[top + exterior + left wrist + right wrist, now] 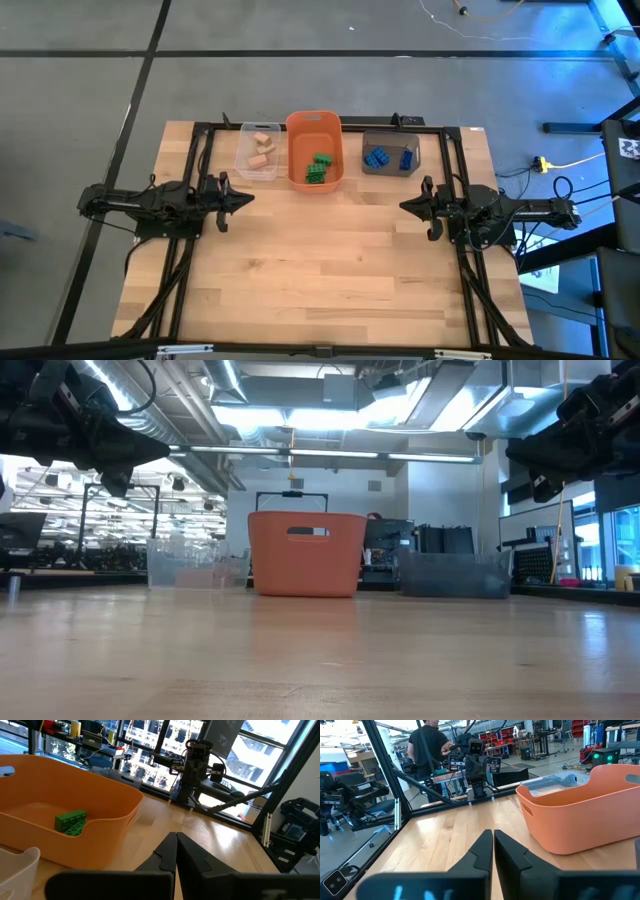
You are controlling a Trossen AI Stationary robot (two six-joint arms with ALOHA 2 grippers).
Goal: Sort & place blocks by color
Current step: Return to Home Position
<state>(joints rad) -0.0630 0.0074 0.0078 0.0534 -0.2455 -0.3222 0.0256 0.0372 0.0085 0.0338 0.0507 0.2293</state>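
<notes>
Three bins stand in a row at the table's far side. Pale tan blocks (262, 148) lie in the clear bin (258, 152), green blocks (318, 168) in the orange bin (314, 148), and blue blocks (390, 158) in the grey-brown bin (391, 153). Green blocks show on the orange bin's floor in the left wrist view. My left gripper (248, 198) is shut and empty, held level above the table's left side. Over the right side my right gripper (404, 207) is likewise shut and empty.
A dark metal frame (320, 127) runs along the table's far edge and down both sides past the arm bases. Bare wooden tabletop (320, 260) lies between the two arms and toward the near edge. A person (427, 750) stands in the room beyond the table.
</notes>
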